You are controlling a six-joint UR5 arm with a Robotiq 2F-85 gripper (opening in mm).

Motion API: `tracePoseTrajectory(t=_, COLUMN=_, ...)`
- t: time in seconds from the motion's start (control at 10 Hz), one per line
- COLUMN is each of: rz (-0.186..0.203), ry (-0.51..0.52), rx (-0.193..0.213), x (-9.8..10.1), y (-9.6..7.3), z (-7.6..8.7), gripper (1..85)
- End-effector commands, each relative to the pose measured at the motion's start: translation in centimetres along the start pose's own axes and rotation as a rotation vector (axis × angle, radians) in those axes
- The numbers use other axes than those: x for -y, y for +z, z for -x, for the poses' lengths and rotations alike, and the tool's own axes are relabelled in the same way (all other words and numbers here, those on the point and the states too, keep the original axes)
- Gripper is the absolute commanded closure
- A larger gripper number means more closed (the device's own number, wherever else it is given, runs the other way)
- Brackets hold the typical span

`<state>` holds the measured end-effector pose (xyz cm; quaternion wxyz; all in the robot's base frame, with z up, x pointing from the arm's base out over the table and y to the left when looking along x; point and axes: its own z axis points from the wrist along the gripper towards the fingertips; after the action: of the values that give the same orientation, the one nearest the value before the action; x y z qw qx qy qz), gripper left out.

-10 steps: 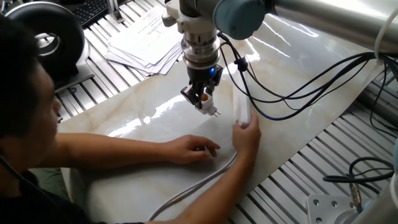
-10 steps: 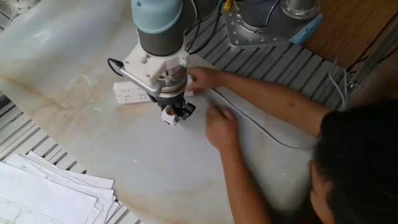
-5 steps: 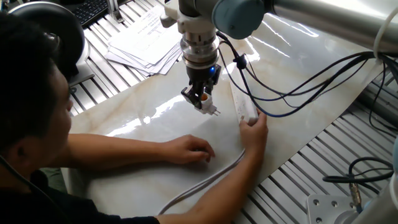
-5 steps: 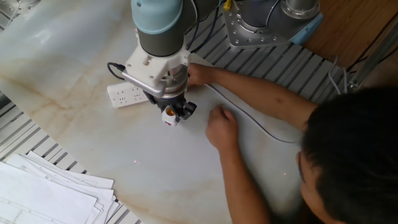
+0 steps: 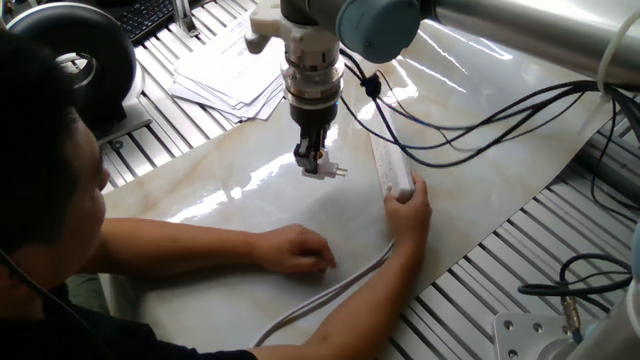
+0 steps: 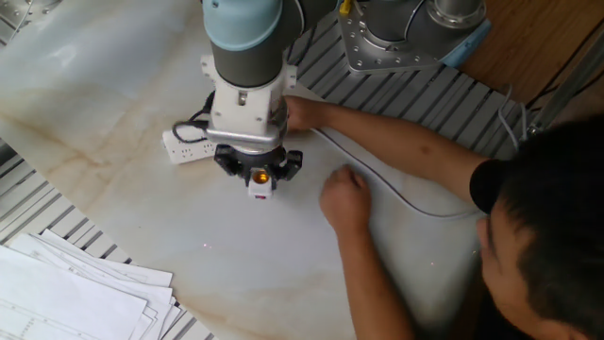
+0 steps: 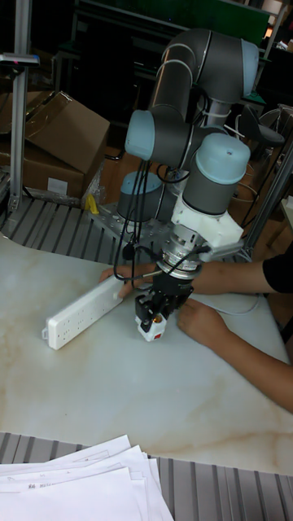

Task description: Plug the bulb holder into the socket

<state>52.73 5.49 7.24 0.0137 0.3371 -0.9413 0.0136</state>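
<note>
Gripper clamped on bulb holder, held above marble tabletop, prongs pointing sideways. Socket stands on its long edge on tabletop just beside gripper, not touching holder. Person's hand grips socket's cable end; other hand rests on table.

Glossy marble-look table mirrors the lights; ribbed metal frame at its edges; smooth white plastic socket and bulb holder; matt paper sheets; brown cardboard box; satin grey arm casing
</note>
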Motion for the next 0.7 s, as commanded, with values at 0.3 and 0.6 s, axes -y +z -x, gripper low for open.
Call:
tracePoseTrajectory(t=0.3, rz=-0.028, ry=-0.611, rx=-0.050, x=2.9, y=-0.5, z=-0.7, gripper=84.3)
tracePoseTrajectory(t=0.6, rz=-0.045, ry=-0.770, rx=-0.066, x=4.4, y=-0.8, z=-1.2, gripper=84.3)
